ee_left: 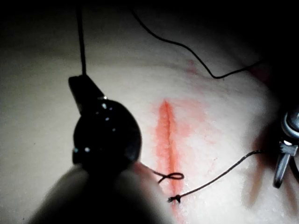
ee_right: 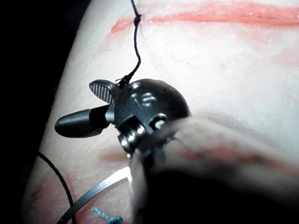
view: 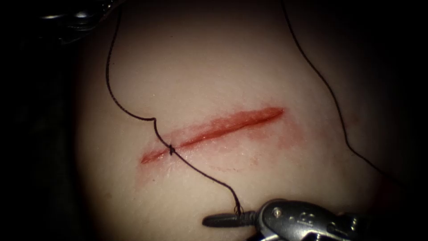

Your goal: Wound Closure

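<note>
Nearest the endoscope, the right tool [view: 215,220] lies low over the tissue [view: 214,67] on the near side of the cut [view: 223,126], its tip pointing to the picture's left. In the right wrist view its jaws stand apart, the ridged face of one showing, and the thread [view: 200,172] meets the tool at the root of the jaws rather than between their tips. Under that tool's wrist the needle [ee_right: 96,192] lies on the tissue as a bright curved strip. No tool holds it and it is not in the tissue. The tool's body hides one end of it. A small teal scrap [ee_right: 106,216] lies just beside the needle. From the right tool the thread runs up to a dark knot [view: 171,150] sitting on the cut near its left end. Red fluid [view: 285,134] stains the skin around the cut. Past the knot the thread makes a small kink, then sweeps in a long curve toward the far left, where the left tool [ee_left: 80,88] sits in shadow. In the left wrist view its jaws look pressed together, with the thread leaving from their tip. A second strand [view: 330,89] crosses the tissue well to the right of the cut, running from the far edge down into the dark on the right.
</note>
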{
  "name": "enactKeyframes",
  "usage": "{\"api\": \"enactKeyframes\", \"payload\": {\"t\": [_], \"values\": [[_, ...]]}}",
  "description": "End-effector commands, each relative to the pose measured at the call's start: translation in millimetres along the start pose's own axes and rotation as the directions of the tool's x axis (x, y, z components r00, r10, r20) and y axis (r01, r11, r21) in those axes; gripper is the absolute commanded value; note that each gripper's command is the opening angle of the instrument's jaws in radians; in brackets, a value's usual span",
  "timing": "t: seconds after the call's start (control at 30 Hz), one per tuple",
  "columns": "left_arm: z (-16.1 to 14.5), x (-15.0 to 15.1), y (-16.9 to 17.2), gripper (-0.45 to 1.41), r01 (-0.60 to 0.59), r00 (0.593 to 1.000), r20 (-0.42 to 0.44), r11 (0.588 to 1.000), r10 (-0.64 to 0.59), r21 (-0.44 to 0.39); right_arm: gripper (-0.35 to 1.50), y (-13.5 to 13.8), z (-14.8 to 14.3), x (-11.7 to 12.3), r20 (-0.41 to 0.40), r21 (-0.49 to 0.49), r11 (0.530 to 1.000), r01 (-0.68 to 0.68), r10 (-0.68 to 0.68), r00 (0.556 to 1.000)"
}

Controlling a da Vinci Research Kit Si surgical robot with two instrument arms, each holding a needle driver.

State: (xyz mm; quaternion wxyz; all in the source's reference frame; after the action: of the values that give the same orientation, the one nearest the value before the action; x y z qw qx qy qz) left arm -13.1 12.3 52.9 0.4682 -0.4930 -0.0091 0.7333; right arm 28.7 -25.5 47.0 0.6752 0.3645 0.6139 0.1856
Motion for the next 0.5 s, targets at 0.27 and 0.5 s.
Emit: {"api": "enactKeyframes", "payload": {"t": [0.27,0.5], "values": [[-1.0,-0.7,0.9,-0.45,0.168,0.979,-0.086,0.972,-0.184,-0.164,1.1,-0.7,-3.6,11.7,-0.15,-0.031,0.999,-0.031,0.026,0.988],[-2.4,0.3,0.0,-0.45,0.275,0.941,-0.139,0.937,-0.309,-0.217,0.04,-2.1,-6.9,18.6,-0.198,-0.024,0.999,-0.042,0.036,0.98]]}}
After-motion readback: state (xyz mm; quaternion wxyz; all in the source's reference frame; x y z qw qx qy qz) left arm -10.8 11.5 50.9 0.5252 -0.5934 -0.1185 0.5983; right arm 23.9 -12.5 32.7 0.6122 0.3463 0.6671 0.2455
